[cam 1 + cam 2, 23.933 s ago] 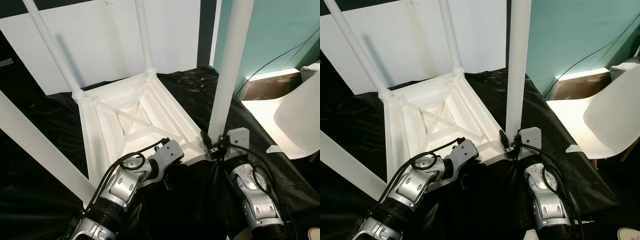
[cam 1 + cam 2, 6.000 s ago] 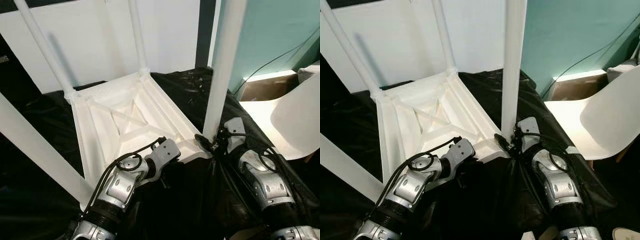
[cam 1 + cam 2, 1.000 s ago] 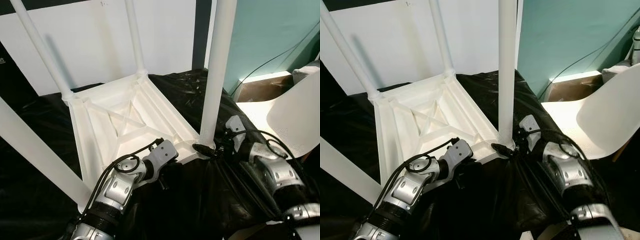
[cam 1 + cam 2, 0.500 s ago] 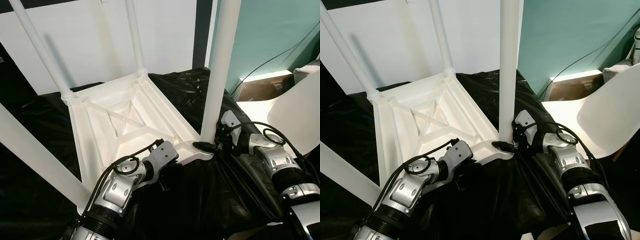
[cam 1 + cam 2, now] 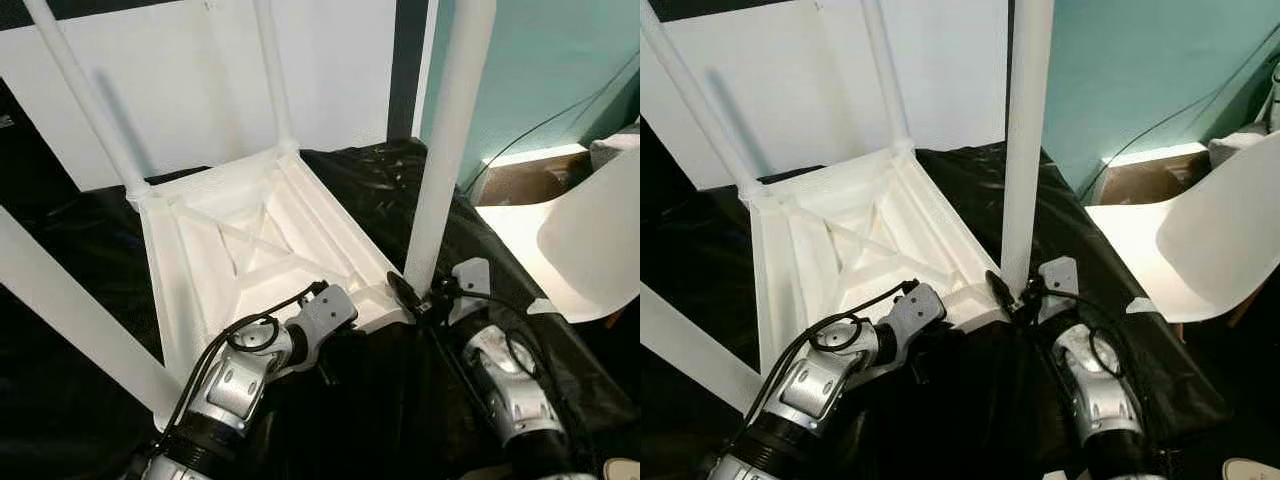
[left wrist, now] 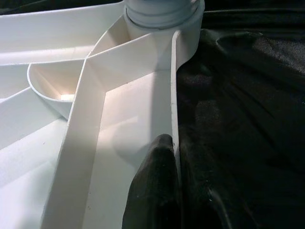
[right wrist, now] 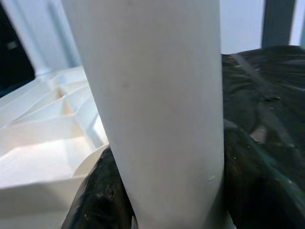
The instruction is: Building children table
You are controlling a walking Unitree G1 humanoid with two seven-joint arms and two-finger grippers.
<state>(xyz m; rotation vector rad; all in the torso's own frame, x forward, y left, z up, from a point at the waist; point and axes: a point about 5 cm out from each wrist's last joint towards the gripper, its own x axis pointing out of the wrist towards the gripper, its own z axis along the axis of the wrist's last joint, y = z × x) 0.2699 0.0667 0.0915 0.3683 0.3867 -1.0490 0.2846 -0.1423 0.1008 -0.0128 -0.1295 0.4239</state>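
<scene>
A white children's table lies upside down on a black sheet, its legs pointing up. My left gripper sits at the near rim of the tabletop. One black finger presses inside the rim, and the other is against its outer side. My right gripper is at the foot of the near right leg, where the leg meets the corner socket. In the right wrist view the leg stands between the two black fingers, which are shut on it.
A white chair stands close on the right, with a cardboard box and a cable along the teal wall behind it. A white panel backs the table. The near left leg slants across the left side.
My right forearm has swung from the right side round toward me, with its gripper staying at the foot of the leg. The left arm has held its place on the rim.
</scene>
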